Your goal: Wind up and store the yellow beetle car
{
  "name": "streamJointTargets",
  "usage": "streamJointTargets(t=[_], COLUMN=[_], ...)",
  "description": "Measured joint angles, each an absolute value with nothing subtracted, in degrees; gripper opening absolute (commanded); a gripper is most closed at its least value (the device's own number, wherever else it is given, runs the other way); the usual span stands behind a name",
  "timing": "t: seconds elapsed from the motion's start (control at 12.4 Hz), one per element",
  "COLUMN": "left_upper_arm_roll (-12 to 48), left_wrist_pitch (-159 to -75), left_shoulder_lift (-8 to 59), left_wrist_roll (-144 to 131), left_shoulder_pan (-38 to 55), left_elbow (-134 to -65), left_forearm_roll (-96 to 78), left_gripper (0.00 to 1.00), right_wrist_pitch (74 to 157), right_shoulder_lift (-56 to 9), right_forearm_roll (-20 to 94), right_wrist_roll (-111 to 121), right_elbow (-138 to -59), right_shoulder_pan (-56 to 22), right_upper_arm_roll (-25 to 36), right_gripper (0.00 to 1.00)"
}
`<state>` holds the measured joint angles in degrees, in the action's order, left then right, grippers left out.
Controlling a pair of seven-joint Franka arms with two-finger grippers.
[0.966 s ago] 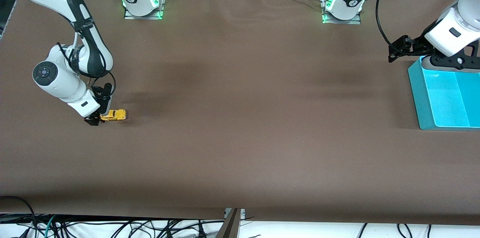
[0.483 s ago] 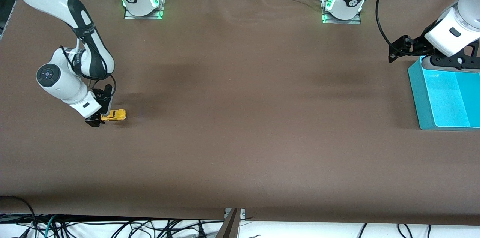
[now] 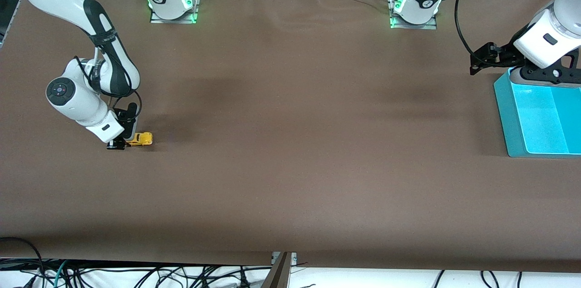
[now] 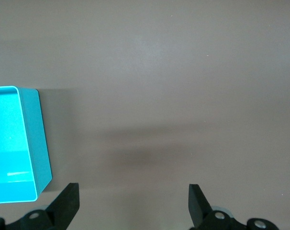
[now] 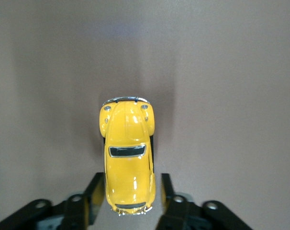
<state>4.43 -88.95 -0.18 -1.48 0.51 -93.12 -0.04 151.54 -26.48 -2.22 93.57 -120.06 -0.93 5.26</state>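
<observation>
Yellow beetle car (image 3: 139,139) sits on the brown table (image 3: 290,165) toward the right arm's end, wheels down. Right gripper (image 3: 119,144) is low at the table, at the car's end that points away from the table's middle. Right arm comes from its base, elbow bent, wrist angled down at the car.

Right wrist view: right gripper (image 5: 128,194) straddles one end of the car (image 5: 128,160), one finger on each flank, narrow opening, pads at or almost at the body. Contact cannot be confirmed, so whether it grips is not clear. Most of the car sticks out past the fingertips. The front view only shows dark fingers meeting the yellow body.

Left arm waits toward its own end of the table, wrist bent over. Left gripper (image 3: 476,63) is above bare table beside the teal bin (image 3: 510,115), just off the bin's corner farthest from the front camera. Left wrist view: left gripper (image 4: 134,199) has fingers spread wide with nothing between them, bare table below, the bin's corner (image 4: 39,143) to one side. The bin's interior looks bare where visible.

Car looks: glossy bright yellow, rounded beetle body, dark window, chrome bumper with two small round lamps at the end away from the fingers. Much smaller than the gripper.
</observation>
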Motion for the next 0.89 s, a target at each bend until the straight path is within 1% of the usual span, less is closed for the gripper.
streamJointTargets(t=[0.08, 0.56, 0.72, 0.89], left_upper_arm_roll=[4.43, 4.43, 4.43, 4.43], left_wrist_pitch=[-88.94, -88.9, -88.89, -88.89], left_shoulder_lift=[-0.18, -0.18, -0.18, -0.18], left_wrist_roll=[-1.48, -1.48, -1.48, -1.48], left_shoulder_pan=[0.51, 0.51, 0.51, 0.51], left_elbow=[-93.12, -93.12, -93.12, -93.12], left_forearm_roll=[-0.04, -0.04, -0.04, -0.04], left_gripper=[1.0, 1.0, 1.0, 1.0], right_wrist_pitch=[151.52, 151.55, 151.69, 152.09], right_shoulder_lift=[-26.38, -26.42, -26.45, -26.59], right_forearm_roll=[-2.22, -2.16, -2.16, -2.15], right_wrist_roll=[93.61, 93.63, 94.81, 98.21], right_elbow=[-120.06, -120.05, -120.04, -119.91], right_shoulder_pan=[-0.94, -0.62, 1.1, 4.56], right_upper_arm_roll=[5.26, 5.3, 5.34, 5.39], right_gripper=[0.2, 0.21, 0.22, 0.22])
